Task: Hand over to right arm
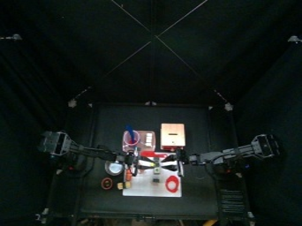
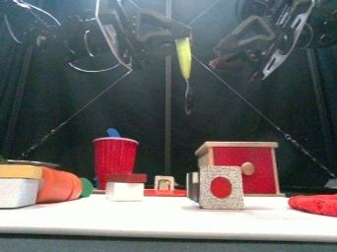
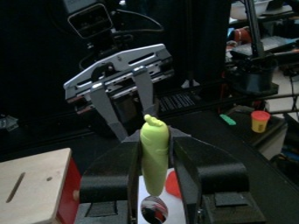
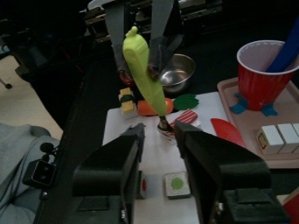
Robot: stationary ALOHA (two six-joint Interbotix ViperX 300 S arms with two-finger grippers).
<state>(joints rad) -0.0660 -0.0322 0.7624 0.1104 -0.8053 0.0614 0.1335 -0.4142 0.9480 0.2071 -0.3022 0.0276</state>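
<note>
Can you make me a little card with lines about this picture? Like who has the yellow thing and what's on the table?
held thing: yellow-green toy, long, hanging high above the table
who holds it: left gripper, closed on it
other gripper: right gripper, open, facing the toy, not gripping it
handover: not done yet
on the table: red cup with something blue in it, wooden box with red panels, small toys

Red cup (image 2: 114, 156), wooden box (image 2: 238, 172).
</note>
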